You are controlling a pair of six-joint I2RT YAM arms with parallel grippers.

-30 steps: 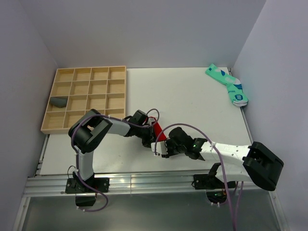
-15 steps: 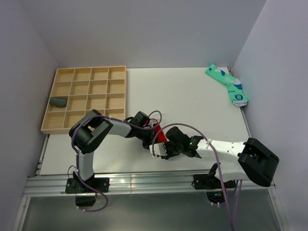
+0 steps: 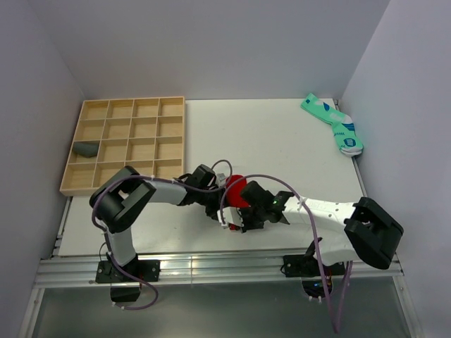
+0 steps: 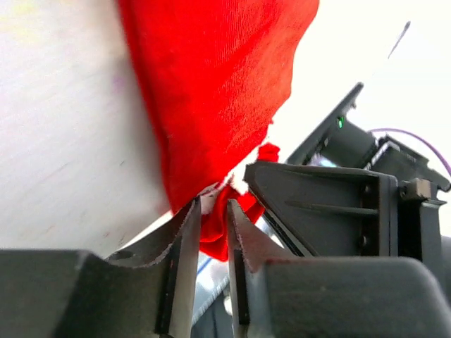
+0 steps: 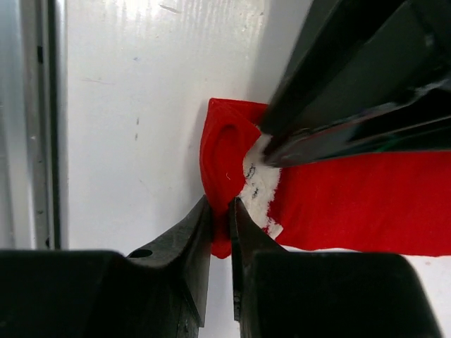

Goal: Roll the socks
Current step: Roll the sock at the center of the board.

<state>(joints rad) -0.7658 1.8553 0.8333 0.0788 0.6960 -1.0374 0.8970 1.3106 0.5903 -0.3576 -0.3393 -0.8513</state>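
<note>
Fabric has bunched rounder since a second ago: as our left hand opens to let go, our right hand (image 5: 220, 208) pinches the red sock (image 3: 236, 189), white patch showing, near the front edge of the tabletop (image 3: 282, 148). Farther back, the grey sock (image 3: 87, 148) sits in a tray (image 3: 134, 100).

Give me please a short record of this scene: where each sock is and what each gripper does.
red sock: near the middle of the table, held by the right gripper
left gripper: opening to let go of an edge of the red sock
right gripper: shut on the red sock near its white marks
grey sock: in the tray, leftmost column
green socks: far right corner, apart from both arms
</note>
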